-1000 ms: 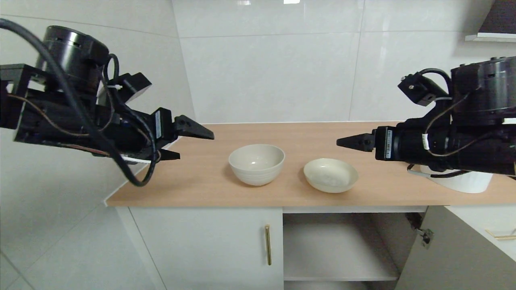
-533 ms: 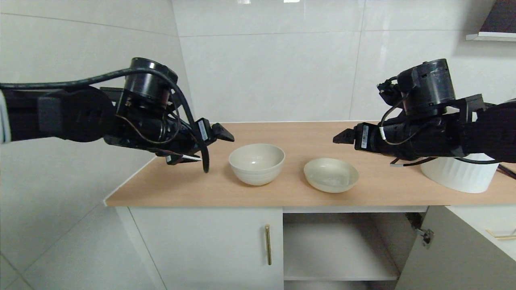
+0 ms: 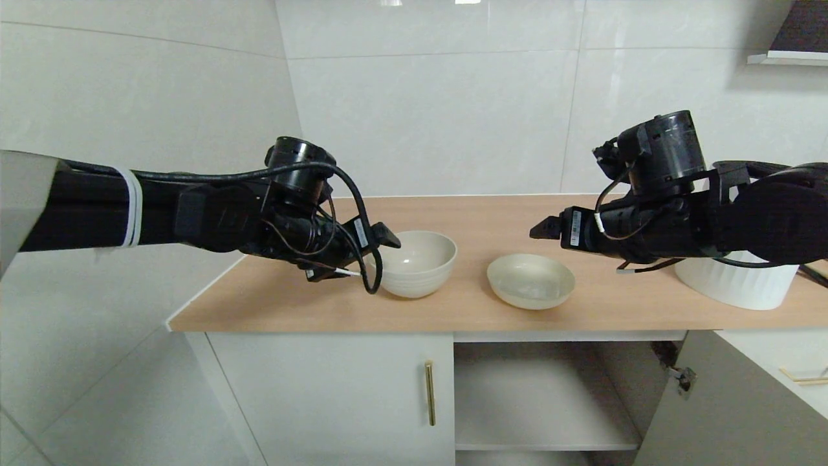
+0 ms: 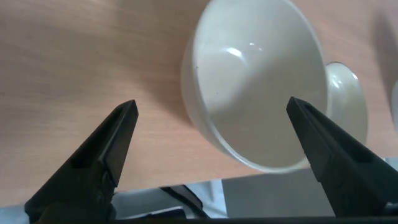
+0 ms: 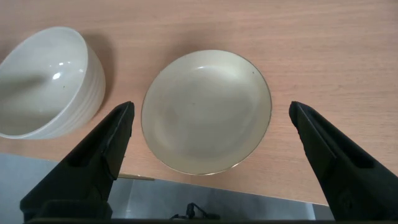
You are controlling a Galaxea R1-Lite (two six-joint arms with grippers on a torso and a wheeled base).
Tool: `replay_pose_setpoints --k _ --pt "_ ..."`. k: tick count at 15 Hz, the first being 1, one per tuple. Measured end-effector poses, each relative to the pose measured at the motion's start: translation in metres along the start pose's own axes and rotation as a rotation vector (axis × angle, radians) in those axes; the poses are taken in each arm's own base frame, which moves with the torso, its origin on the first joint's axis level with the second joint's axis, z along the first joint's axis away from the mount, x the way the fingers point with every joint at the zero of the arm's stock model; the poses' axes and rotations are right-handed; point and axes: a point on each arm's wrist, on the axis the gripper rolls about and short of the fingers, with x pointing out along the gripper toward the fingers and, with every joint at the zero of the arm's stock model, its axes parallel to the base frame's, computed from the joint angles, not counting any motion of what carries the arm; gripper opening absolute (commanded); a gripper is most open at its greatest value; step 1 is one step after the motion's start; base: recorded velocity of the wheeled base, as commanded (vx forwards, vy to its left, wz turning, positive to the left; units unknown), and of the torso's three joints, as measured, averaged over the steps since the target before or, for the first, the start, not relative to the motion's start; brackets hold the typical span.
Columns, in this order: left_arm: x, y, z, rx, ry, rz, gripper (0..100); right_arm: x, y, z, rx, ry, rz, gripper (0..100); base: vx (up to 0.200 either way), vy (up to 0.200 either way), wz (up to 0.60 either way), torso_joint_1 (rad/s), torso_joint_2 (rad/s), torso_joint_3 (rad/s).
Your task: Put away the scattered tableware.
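- Judging by how things are lying, the first grasps are the step in hand. The left tool (image 3: 380,257) is hovering at the left edge of the deep bowl (image 3: 417,262) in the centre of the head frame. The right tool (image 3: 537,231) is hanging above the shallow dish (image 3: 532,279), just right of centre, and clear of it.
- Both pieces are sitting on the counter (image 3: 291,304), near each other but apart. The shelf (image 3: 537,401) of the open cabinet at lower centre is probably where they are going.
- Both tools are standing open with fingers spread wide, gripping nothing. Whether the left one is touching the bowl I cannot tell.
- Next, the left tool is probably needing one finger inside the rim and one outside the wall before closing. The right is probably needing to come lower to catch the dish's thin rim.
- The head view is giving the heights, plus a white ribbed container (image 3: 734,285) at the right edge.
- The right wrist view is showing the dish centred between the fingers, a spread that the side-on head view is hiding. The left wrist view is showing the bowl lying off-centre, toward one finger.
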Motion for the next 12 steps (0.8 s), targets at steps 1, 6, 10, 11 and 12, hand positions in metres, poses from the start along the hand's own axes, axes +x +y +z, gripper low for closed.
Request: replay_pose_setpoints --k 1,6,10,11,12 --pt "0.004 0.001 -0.001 -0.001 0.007 0.006 100 0.0 0.0 0.0 0.0 0.0 0.0 100 0.0 0.0 0.0 0.0 0.0 0.0" --pt "0.016 0.004 -0.006 0.0 0.034 0.021 0 -0.002 0.0 0.001 0.001 -0.004 0.001 100 0.0 0.0 0.0 0.0 0.0 0.0" --pt "0.018 0.004 -0.007 0.001 0.038 0.022 0 -0.004 0.0 0.001 0.0 -0.006 0.003 100 0.0 0.0 0.0 0.0 0.0 0.0" --pt "0.018 0.003 -0.006 0.0 0.035 0.02 0 -0.004 0.0 0.001 0.0 -0.004 0.001 100 0.0 0.0 0.0 0.0 0.0 0.0" --pt "0.017 0.003 -0.006 -0.001 0.036 0.021 0 -0.004 0.0 0.001 -0.004 0.005 -0.002 100 0.0 0.0 0.0 0.0 0.0 0.0"
